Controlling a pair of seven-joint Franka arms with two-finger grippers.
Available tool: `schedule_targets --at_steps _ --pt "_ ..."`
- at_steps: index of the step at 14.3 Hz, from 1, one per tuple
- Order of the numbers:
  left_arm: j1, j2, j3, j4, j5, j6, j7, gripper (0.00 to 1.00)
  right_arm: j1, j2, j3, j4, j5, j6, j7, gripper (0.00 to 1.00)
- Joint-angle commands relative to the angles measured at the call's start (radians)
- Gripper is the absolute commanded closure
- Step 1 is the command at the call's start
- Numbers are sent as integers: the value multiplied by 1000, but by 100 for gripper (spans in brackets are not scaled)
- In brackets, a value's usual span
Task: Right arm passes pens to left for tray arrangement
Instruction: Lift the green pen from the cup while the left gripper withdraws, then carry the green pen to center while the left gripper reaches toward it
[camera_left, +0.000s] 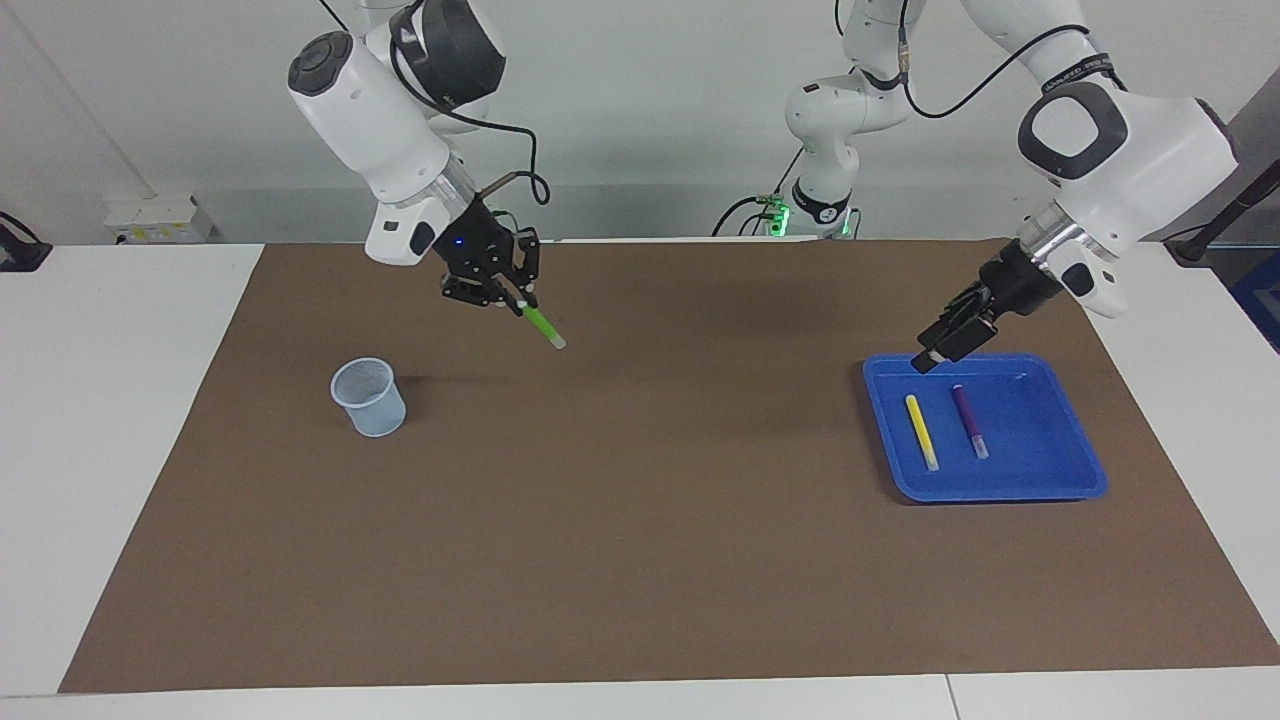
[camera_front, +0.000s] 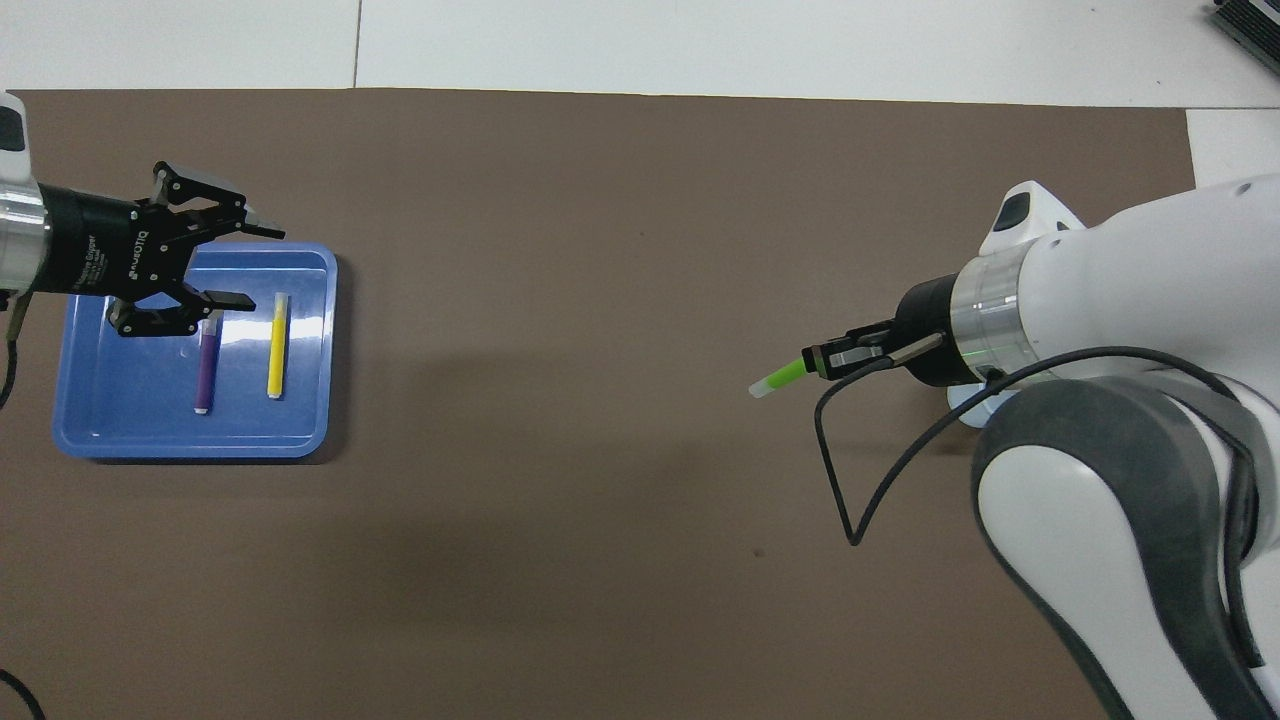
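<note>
i see the right gripper (camera_left: 518, 297) clamped on the slim green marker pen (camera_left: 541, 325), up over the brown mat twd the shallow blue plastic tray (camera_left: 1040, 485). left gripper (camera_front: 248, 268) spread wide, empty, over tray rim. yellow pen (camera_left: 921, 431) & purple pen (camera_left: 968, 419) lie in tray.

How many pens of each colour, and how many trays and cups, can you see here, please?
Yellow pen: 1
Purple pen: 1
Green pen: 1
Blue tray: 1
Pale blue plastic cup: 1
Total: 5
</note>
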Motion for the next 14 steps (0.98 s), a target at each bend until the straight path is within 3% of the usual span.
schedule_targets --at_steps 1,6,12,14 --pt "-54 -34 10 -19 -29 31 -176 24 33 1 1 -13 97 79 153 100" --pt "-132 -73 10 -52 -72 123 -443 24 132 -25 1 -100 152 260 448 100" --pt "-262 -146 10 -204 -98 351 -700 24 191 -27 1 -134 248 411 649 100" --pt "-304 -164 10 -253 -98 419 -755 24 221 -25 1 -154 294 516 719 100"
